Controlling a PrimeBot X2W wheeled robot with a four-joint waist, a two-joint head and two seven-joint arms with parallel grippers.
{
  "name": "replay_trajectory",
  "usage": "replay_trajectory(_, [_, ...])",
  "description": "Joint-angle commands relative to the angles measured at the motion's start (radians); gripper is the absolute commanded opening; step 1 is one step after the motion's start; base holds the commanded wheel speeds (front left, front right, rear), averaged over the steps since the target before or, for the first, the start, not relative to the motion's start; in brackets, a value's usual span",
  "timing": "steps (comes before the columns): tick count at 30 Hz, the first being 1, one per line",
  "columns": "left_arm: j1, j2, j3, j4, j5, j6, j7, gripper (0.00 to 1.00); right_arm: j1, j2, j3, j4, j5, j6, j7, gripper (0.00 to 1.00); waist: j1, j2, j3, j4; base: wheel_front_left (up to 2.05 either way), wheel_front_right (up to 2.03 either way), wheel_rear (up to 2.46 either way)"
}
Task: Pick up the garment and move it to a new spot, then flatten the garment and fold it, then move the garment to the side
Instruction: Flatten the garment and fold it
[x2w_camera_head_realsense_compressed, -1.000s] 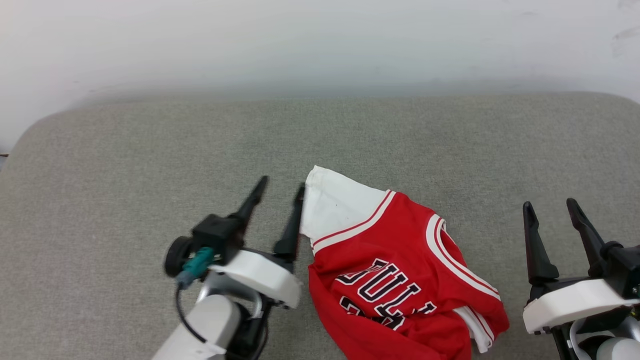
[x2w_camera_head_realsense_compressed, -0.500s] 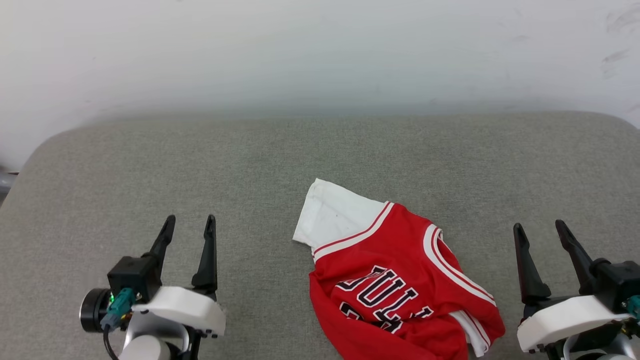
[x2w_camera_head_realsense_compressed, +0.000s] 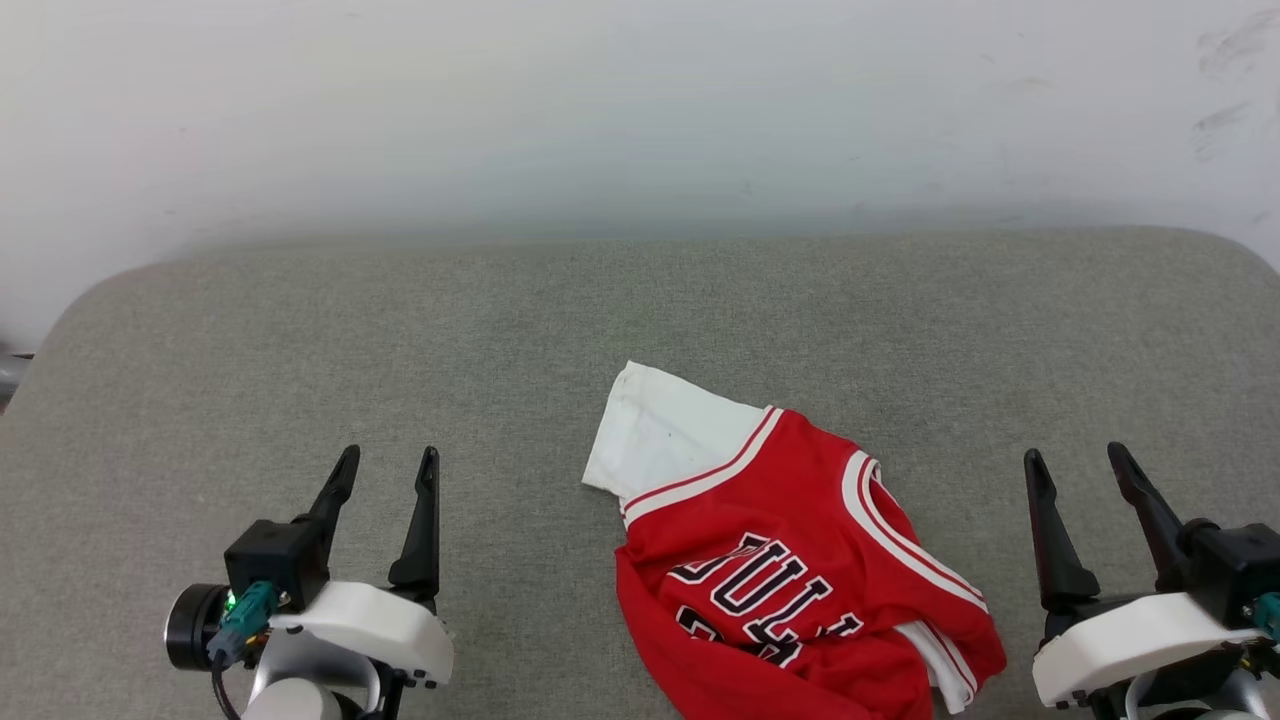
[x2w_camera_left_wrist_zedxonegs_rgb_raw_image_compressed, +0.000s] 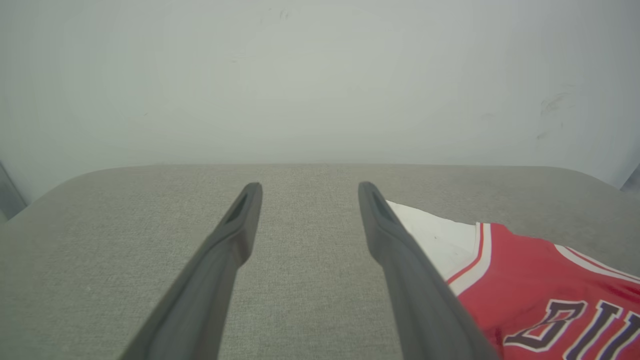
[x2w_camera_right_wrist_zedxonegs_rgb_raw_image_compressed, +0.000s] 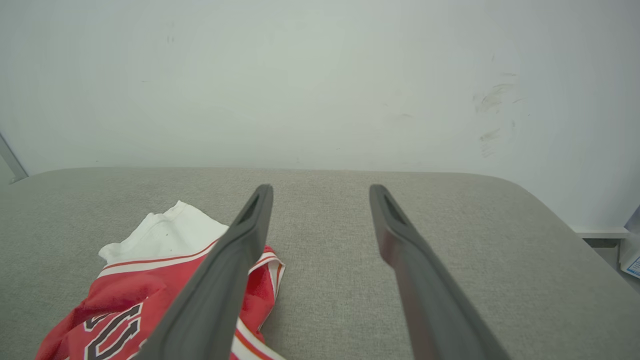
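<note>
The garment (x2w_camera_head_realsense_compressed: 800, 570) is a red jersey with a white sleeve and black lettering. It lies crumpled on the grey cushioned surface (x2w_camera_head_realsense_compressed: 600, 320), near its front edge and right of centre. Part of it runs off the bottom of the head view. My left gripper (x2w_camera_head_realsense_compressed: 388, 470) stands open at the lower left, well clear of the white sleeve. On the other side of the jersey, my right gripper (x2w_camera_head_realsense_compressed: 1075, 462) is open too, empty, at the lower right. In the left wrist view the garment (x2w_camera_left_wrist_zedxonegs_rgb_raw_image_compressed: 540, 280) lies right of the open left gripper (x2w_camera_left_wrist_zedxonegs_rgb_raw_image_compressed: 306, 187). The right wrist view has the garment (x2w_camera_right_wrist_zedxonegs_rgb_raw_image_compressed: 150, 270) left of the open right gripper (x2w_camera_right_wrist_zedxonegs_rgb_raw_image_compressed: 320, 190).
A pale wall (x2w_camera_head_realsense_compressed: 640, 110) rises right behind the grey surface. The surface has rounded far corners, and its left edge (x2w_camera_head_realsense_compressed: 40, 340) drops off beside a dark object. Bare fabric stretches left of and behind the jersey.
My left gripper has pulled away from the white sleeve to the lower left and now stands apart from it. The head camera tilted slightly. The garment and right gripper stayed put.
</note>
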Motion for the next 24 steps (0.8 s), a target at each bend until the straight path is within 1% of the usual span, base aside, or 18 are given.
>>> replay_trajectory(1, [-0.021,0.004,-0.001,0.002,-0.004,-0.005,0.005,1.0,-0.001,0.001,0.001,-0.001,0.007,-0.001,-0.002,1.0,0.0001,0.0,0.003,-0.001,0.0,0.0,0.0])
replay_trajectory(4, [-0.057,0.006,-0.015,0.004,-0.013,-0.028,0.034,1.0,-0.008,0.001,-0.004,-0.004,0.008,-0.001,-0.004,1.0,0.0001,0.0,0.019,-0.001,0.0,0.0,0.0])
replay_trajectory(5, [-0.093,0.003,-0.028,0.009,-0.026,-0.049,0.07,1.0,-0.015,0.001,-0.003,-0.005,0.007,-0.001,-0.003,1.0,0.0001,0.0,0.032,-0.003,0.0,0.0,0.0])
replay_trajectory(8, [-0.164,-0.007,-0.047,0.024,-0.046,-0.082,0.136,1.0,-0.031,0.001,0.002,-0.008,0.005,-0.001,-0.004,1.0,0.0001,0.0,0.06,-0.013,0.0,0.0,0.0])
replay_trajectory(9, [-0.248,-0.014,-0.065,0.059,-0.07,-0.113,0.224,1.0,-0.041,0.001,0.007,-0.012,0.007,-0.001,-0.004,1.0,0.0001,0.0,0.098,-0.031,0.0,0.0,0.0])
replay_trajectory(10, [-0.279,-0.019,-0.072,0.074,-0.083,-0.124,0.261,1.0,-0.048,0.001,0.007,-0.013,0.006,-0.001,-0.005,1.0,0.0001,0.0,0.113,-0.038,0.0,0.0,0.0])
replay_trajectory(14, [-0.391,-0.023,-0.099,0.132,-0.106,-0.16,0.389,1.0,-0.072,0.001,0.013,-0.012,0.009,-0.001,-0.011,1.0,0.0001,0.0,0.174,-0.075,0.0,0.0,0.0])
replay_trajectory(19, [-0.523,-0.014,-0.127,0.217,-0.134,-0.201,0.548,1.0,-0.102,0.001,0.022,-0.001,0.018,-0.001,-0.026,1.0,0.0001,0.0,0.249,-0.121,0.0,0.0,0.0])
replay_trajectory(24, [-0.624,0.0,-0.161,0.318,-0.141,-0.226,0.691,1.0,-0.134,0.001,0.027,0.015,0.026,-0.001,-0.045,1.0,0.0001,0.0,0.311,-0.156,0.0,0.0,0.0])
